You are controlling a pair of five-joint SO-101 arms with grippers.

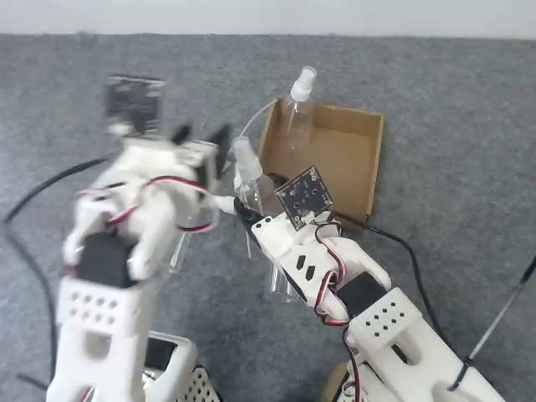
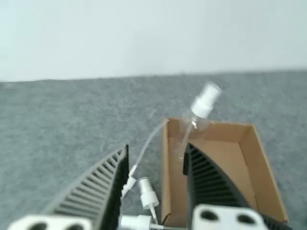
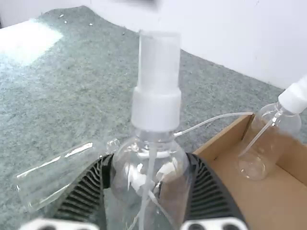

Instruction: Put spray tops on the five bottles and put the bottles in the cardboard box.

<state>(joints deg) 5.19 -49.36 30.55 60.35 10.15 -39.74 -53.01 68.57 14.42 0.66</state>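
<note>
Clamped in right gripper (image 3: pixel 147 165): capped bottle (image 3: pixel 154 139), just beside box (image 3: pixel 283 201). Counting 3 bottles: 2 capped, 1 bare bottle (image 3: pixel 57 175); 2 loose tops (image 2: pixel 146 188) near half-open left gripper (image 2: pixel 157 147).

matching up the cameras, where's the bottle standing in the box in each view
high view: boxed bottle in the box's upper left corner
left wrist view: boxed bottle leaning in a box corner, beyond the half-open left gripper
right wrist view: boxed bottle in the box, behind the gripped bottle
shared landmark: the cardboard box
</note>
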